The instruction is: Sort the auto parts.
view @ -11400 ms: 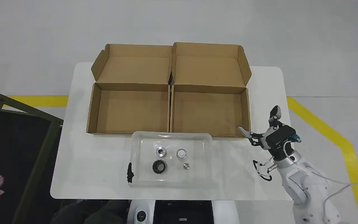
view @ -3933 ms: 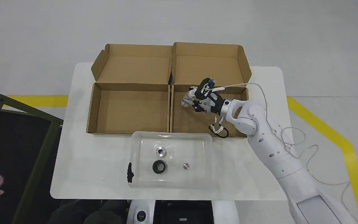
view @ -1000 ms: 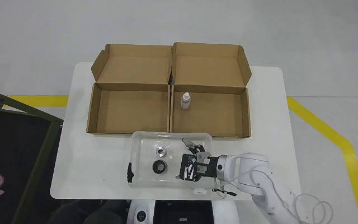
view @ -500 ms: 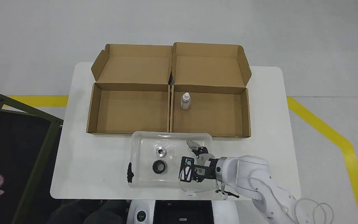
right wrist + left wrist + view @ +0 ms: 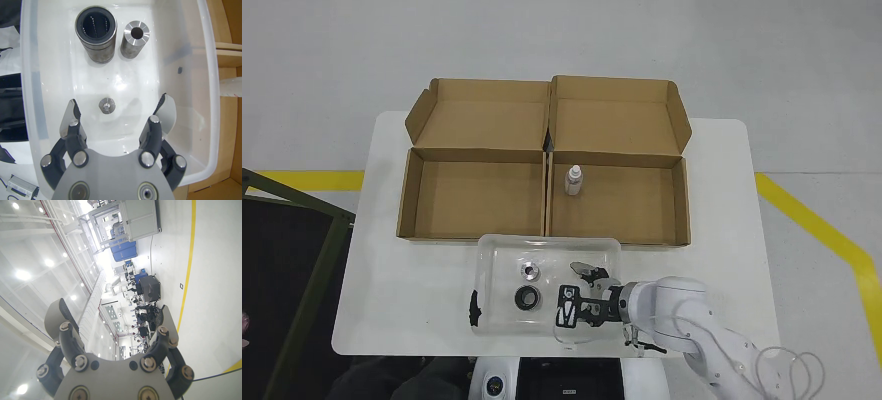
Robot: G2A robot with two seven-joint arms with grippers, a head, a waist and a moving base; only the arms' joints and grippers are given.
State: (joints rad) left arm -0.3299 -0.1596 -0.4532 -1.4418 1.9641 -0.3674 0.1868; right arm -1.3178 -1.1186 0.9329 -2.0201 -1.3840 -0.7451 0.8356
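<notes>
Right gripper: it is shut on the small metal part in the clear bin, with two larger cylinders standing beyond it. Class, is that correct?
No. The right wrist view shows the right gripper open, with the small metal part lying free in the clear bin. The two larger cylinders stand beyond it, as stated.

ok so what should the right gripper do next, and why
Probably lower straight down and close on the small part. The right gripper is open over the bin, and the small part stands between its open jaws, slightly off centre. The bearing and sleeve stand well clear of it, so a straight descent looks unobstructed.
</notes>
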